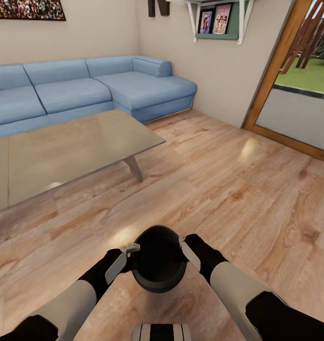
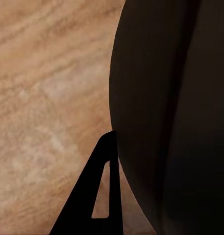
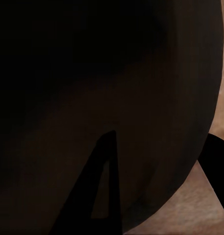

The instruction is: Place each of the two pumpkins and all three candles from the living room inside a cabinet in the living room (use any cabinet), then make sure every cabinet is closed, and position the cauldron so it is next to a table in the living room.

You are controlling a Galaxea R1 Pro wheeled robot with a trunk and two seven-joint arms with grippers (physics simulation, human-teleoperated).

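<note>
I have the round black cauldron [image 1: 158, 265] pinched between both arms, just ahead of the robot's trunk and low over the pale plank wooden floor [image 1: 237, 189]. The left hand [image 1: 129, 250] presses on one side of its rim and the right hand [image 1: 184, 247] on the other, because I judge a pot this wide and smooth too big for one hand to span. In the left wrist view a dark finger [image 2: 99, 196] lies right against the curved black wall, with floor beyond; in the right wrist view a finger [image 3: 99, 196] sits against the same dark belly. Whether each hand is clenched on the rim or merely pushing inward, I cannot tell. The long grey-topped low worktop [image 1: 86, 147] stands ahead and to the left, in front of the blue corner sofa [image 1: 86, 85], well apart from the pot. I take it that the carry is meant to end beside that worktop, so the squeeze must hold evenly or the pot may slip.
</note>
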